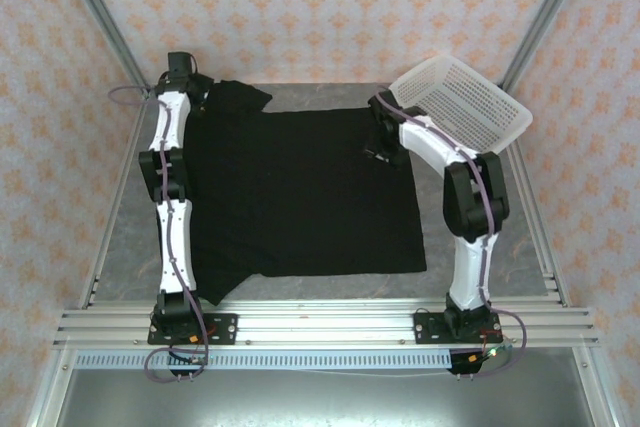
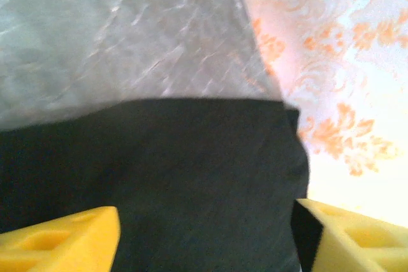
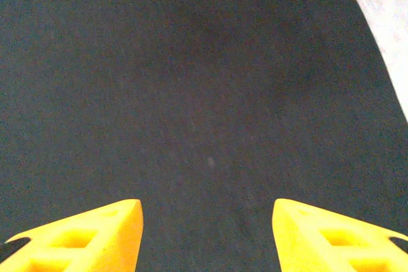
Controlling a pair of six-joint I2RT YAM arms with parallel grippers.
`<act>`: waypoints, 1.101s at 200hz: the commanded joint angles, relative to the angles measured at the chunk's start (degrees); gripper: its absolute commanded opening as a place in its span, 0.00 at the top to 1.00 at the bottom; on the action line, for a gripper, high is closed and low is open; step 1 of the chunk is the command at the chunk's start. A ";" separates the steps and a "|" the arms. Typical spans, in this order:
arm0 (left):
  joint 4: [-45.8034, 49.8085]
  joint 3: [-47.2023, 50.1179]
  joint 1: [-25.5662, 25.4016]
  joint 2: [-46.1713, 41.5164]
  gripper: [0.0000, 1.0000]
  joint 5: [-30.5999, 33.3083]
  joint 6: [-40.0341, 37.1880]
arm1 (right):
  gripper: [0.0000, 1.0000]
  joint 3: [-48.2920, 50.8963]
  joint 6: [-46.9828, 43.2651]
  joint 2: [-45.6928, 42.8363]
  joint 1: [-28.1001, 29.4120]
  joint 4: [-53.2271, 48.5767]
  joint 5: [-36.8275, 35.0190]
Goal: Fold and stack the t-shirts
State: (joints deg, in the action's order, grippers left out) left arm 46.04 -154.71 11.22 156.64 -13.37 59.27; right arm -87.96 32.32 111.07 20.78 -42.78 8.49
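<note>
A black t-shirt lies spread flat on the grey table, plain side up, with one sleeve reaching to the far left. My left gripper hangs over that far left sleeve. In the left wrist view its yellow fingers stand wide apart, the gripper open over the black cloth near its edge. My right gripper is low over the shirt's far right corner. In the right wrist view the gripper is open above plain black cloth, nothing pinched.
A white mesh basket sits tilted at the far right corner, just behind the right arm. Metal frame rails run along the near edge and both sides. Patterned walls enclose the table.
</note>
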 commanded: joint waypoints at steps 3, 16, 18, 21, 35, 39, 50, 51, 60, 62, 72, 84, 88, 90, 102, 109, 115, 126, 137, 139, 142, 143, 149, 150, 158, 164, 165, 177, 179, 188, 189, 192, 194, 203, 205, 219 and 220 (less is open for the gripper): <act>13.52 16.49 -2.66 -20.75 0.37 3.70 -3.80 | 0.46 6.92 1.64 -5.32 1.08 1.19 2.68; 7.44 37.68 -3.98 -33.33 0.41 3.35 -4.25 | 0.49 9.74 2.04 -6.97 1.84 1.70 4.15; 6.59 40.66 -4.25 -35.28 0.42 3.17 -4.25 | 0.49 10.05 2.11 -7.13 1.93 1.67 4.34; 5.63 44.82 -4.54 -37.75 0.43 2.96 -4.18 | 0.51 10.39 2.13 -7.29 2.03 1.74 4.65; 6.56 58.44 -6.08 -45.37 0.47 2.13 -5.64 | 0.55 12.08 2.31 -7.87 2.26 2.51 6.19; 8.05 61.17 -6.32 -46.64 0.47 2.03 -6.34 | 0.55 12.46 2.32 -7.88 2.25 2.84 6.48; 9.46 69.12 -6.73 -51.25 0.49 1.55 -7.69 | 0.56 13.07 2.42 -7.43 2.26 3.21 7.36; 9.26 70.21 -6.73 -51.65 0.49 1.48 -7.77 | 0.56 13.12 2.41 -7.35 2.30 3.22 7.39; 7.20 77.36 -6.66 -54.88 0.49 0.48 -7.88 | 0.57 13.08 2.25 -6.37 2.31 3.28 8.12; 6.88 78.93 -6.66 -55.39 0.49 0.43 -7.95 | 0.57 13.15 2.30 -6.19 2.31 3.36 8.27; 4.77 83.77 -6.65 -56.77 0.50 -0.49 -8.93 | 0.57 13.13 2.08 -4.83 2.30 3.34 8.28; 3.90 86.58 -6.63 -56.01 0.50 -0.14 -9.80 | 0.58 13.20 1.50 -3.41 2.25 3.71 7.13; 3.13 87.17 -6.65 -55.61 0.50 -0.15 -10.00 | 0.58 13.17 1.37 -2.97 2.13 3.70 6.62; 2.71 87.53 -6.65 -55.40 0.50 -0.23 -10.03 | 0.58 13.23 1.29 -2.63 2.04 3.66 6.34; 0.86 88.44 -6.65 -53.97 0.50 -0.28 -9.92 | 0.58 12.38 1.26 -0.85 1.30 2.67 4.72; 0.03 88.15 -6.72 -53.04 0.50 -0.03 -10.03 | 0.58 11.81 1.26 0.43 0.72 2.09 4.35; -0.52 87.56 -6.74 -52.25 0.50 0.33 -10.13 | 0.58 11.01 1.26 1.81 0.17 1.25 4.23; -1.28 86.05 -6.65 -50.59 0.50 0.27 -10.17 | 0.58 8.99 1.11 4.39 -1.04 -0.24 4.21; -1.36 83.31 -6.67 -48.20 0.50 0.19 -10.56 | 0.58 6.86 1.09 6.63 -2.13 -1.12 4.17; -1.28 82.75 -6.66 -47.81 0.50 0.16 -10.68 | 0.58 6.54 1.04 7.02 -2.31 -1.19 4.29; -1.16 81.80 -6.66 -47.60 0.50 0.17 -10.86 | 0.58 5.90 1.00 7.61 -2.65 -1.31 4.28; -1.14 81.47 -6.66 -46.75 0.49 0.13 -10.94 | 0.58 5.67 1.00 7.73 -2.70 -1.37 4.27; -1.13 79.57 -6.65 -44.76 0.49 0.03 -11.42 | 0.57 4.18 0.87 8.73 -3.28 -1.57 4.26; -1.09 79.22 -6.65 -44.54 0.49 0.02 -11.48 | 0.58 3.93 0.84 8.82 -3.37 -1.63 4.30; -0.84 76.41 -6.65 -42.79 0.49 0.09 -11.99 | 0.57 1.54 0.61 10.27 -4.02 -2.47 4.32; -0.57 74.29 -6.65 -41.56 0.49 0.28 -12.45 | 0.57 -0.41 0.35 11.44 -4.41 -3.12 4.49; -0.50 73.94 -6.65 -41.36 0.49 0.27 -12.52 | 0.57 -0.74 0.28 11.62 -4.51 -3.20 4.51; -0.09 69.72 -6.52 -39.00 0.47 -0.02 -13.52 | 0.57 -4.64 -0.35 13.99 -5.16 -4.50 4.70; -0.06 69.15 -6.49 -38.55 0.47 -0.11 -13.73 | 0.57 -5.26 -0.46 14.35 -5.25 -4.70 4.69; 0.10 66.11 -6.40 -36.87 0.45 -0.44 -14.76 | 0.56 -7.99 -1.07 16.01 -5.56 -5.43 4.94; 0.06 65.76 -6.39 -36.68 0.45 -0.48 -14.91 | 0.56 -8.31 -1.13 16.19 -5.61 -5.49 5.04; 0.10 64.82 -6.39 -36.22 0.44 -0.66 -15.46 | 0.56 -9.08 -1.34 16.73 -5.65 -5.73 5.16; 0.10 64.26 -6.39 -35.87 0.44 -0.69 -15.84 | 0.56 -9.80 -1.43 17.03 -5.70 -5.91 5.27; 0.19 61.45 -6.26 -34.76 0.41 -0.96 -17.60 | 0.55 -12.30 -2.23 18.50 -5.89 -6.58 5.85; 0.14 60.80 -6.20 -34.61 0.40 -1.00 -18.00 | 0.55 -12.91 -2.36 18.77 -5.85 -6.71 6.01; -0.48 57.82 -5.87 -33.98 0.34 -1.36 -20.52 | 0.52 -15.88 -3.58 19.96 -5.87 -7.01 7.32; -0.50 57.62 -5.82 -34.00 0.34 -1.33 -20.64 | 0.52 -16.08 -3.62 20.01 -5.85 -6.99 7.37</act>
State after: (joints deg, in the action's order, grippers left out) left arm 46.35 -92.09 4.58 121.86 -14.61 44.27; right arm -100.44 31.66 127.24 15.14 -46.57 15.46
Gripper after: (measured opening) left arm 0.623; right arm 0.464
